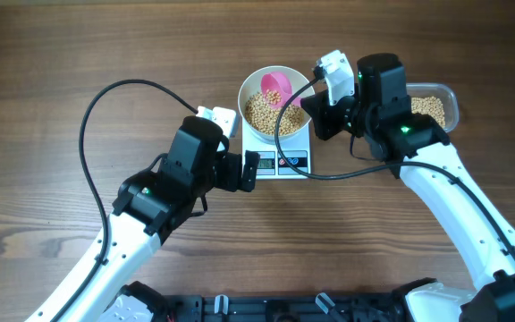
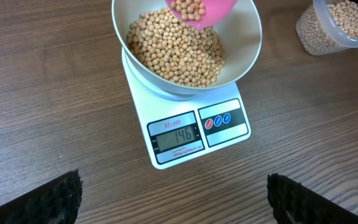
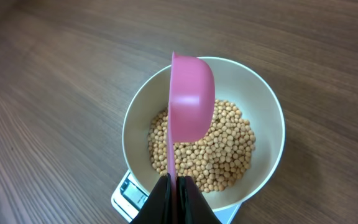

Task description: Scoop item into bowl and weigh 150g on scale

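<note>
The pink scoop (image 3: 191, 99) is held directly above the white bowl (image 3: 272, 112), its handle clamped between the shut fingers of the right end effector (image 3: 178, 190). The scoop's long axis runs straight out from that end effector toward the middle of the bowl, and the cup is turned on its side. A large heap of beans (image 2: 179, 53) is seen in the bowl, with more lying in the scoop's mouth just above them. The bowl is seated on the white scale (image 2: 229, 134), whose display (image 2: 178, 135) reads 146, so the target is judged to be only a few beans away. The coming move is therefore judged to turn on a slight further roll of the scoop over the bowl, not on any travel.

The left end effector (image 2: 173, 202) is spread wide and grips nothing; it is poised over the bench (image 2: 42, 93) just in front of the scale's display edge. The right arm is plainly the nearer one to the bowl. The clear tub (image 2: 353, 37) of spare beans is set apart on the right.
</note>
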